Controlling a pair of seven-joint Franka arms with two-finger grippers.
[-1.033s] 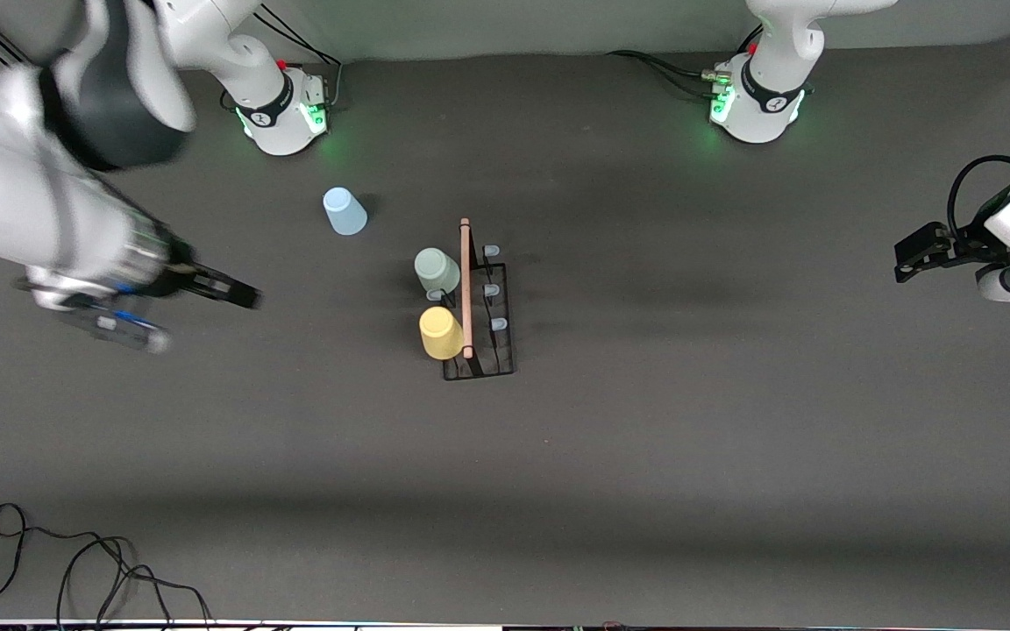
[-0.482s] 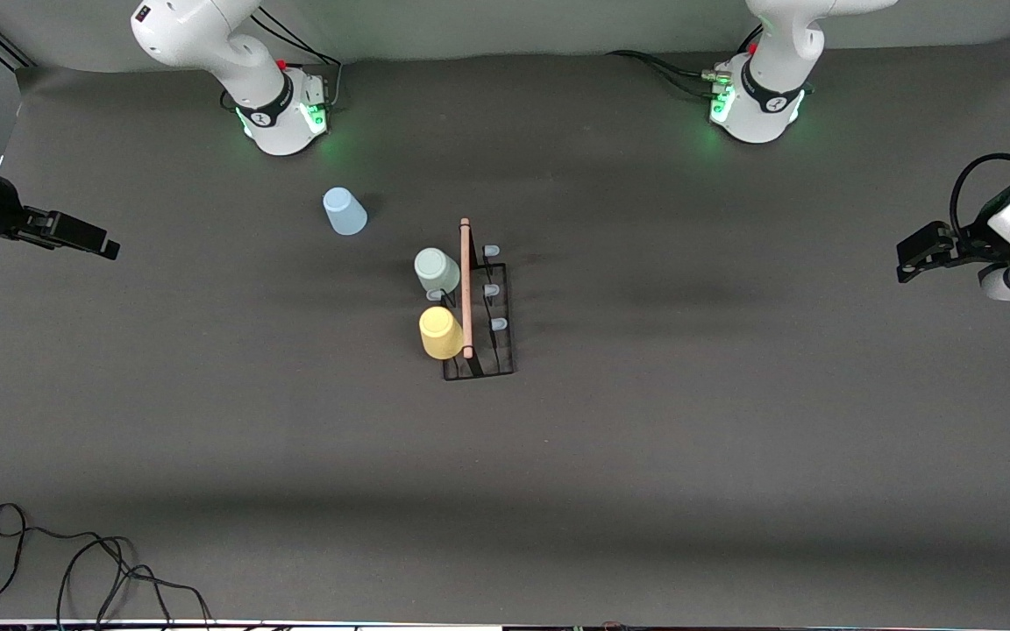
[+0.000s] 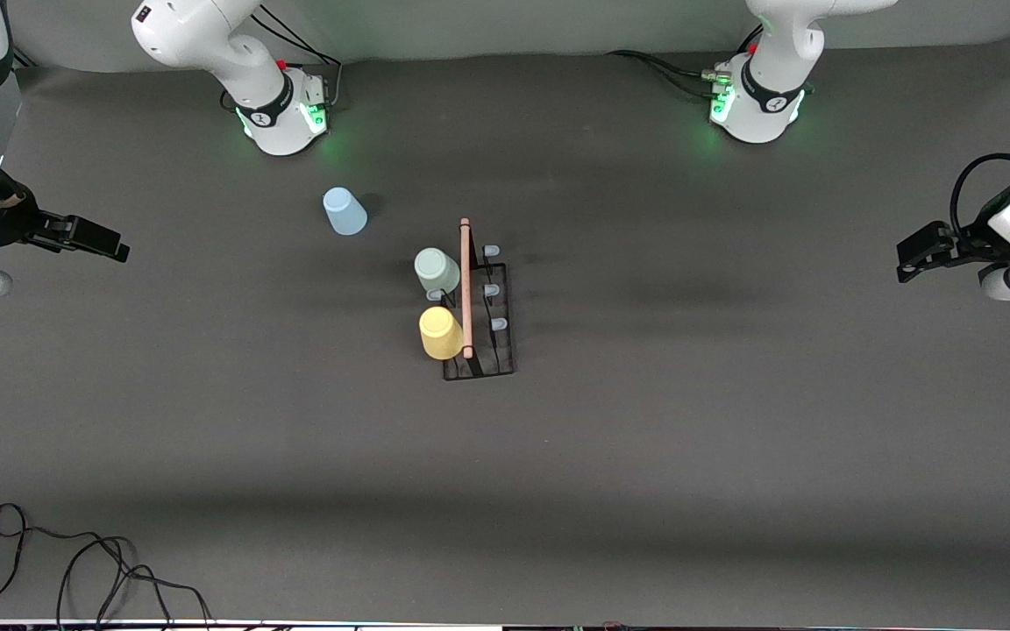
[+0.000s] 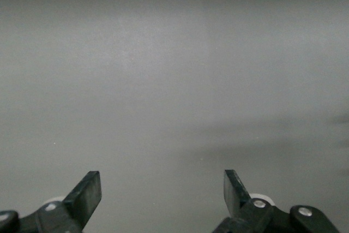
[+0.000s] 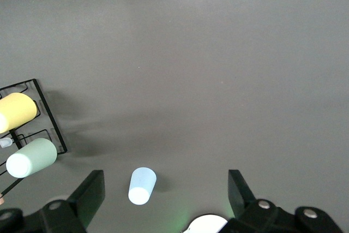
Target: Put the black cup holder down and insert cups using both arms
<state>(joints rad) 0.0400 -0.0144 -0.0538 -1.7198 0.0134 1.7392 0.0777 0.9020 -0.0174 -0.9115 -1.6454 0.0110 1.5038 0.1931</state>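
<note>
The black cup holder stands mid-table with its wooden rod handle on top. A pale grey-green cup and a yellow cup sit upside down on its pegs, on the side toward the right arm's end. A light blue cup stands upside down on the mat, farther from the front camera, near the right arm's base. My right gripper is open and empty over the table's right-arm end. Its wrist view shows the gripper, the blue cup, the grey-green cup, the yellow cup and the holder. My left gripper waits open and empty at the left arm's end; from its wrist the gripper sees only bare mat.
Three pale-blue-tipped pegs on the holder's side toward the left arm's end are bare. The arms' green-lit bases stand along the table's edge farthest from the front camera. Loose black cables lie at the near corner at the right arm's end.
My right arm has swung away from the table's middle toward its own end, and its gripper now sits farther from the cups. The left arm, cups and holder have not moved.
</note>
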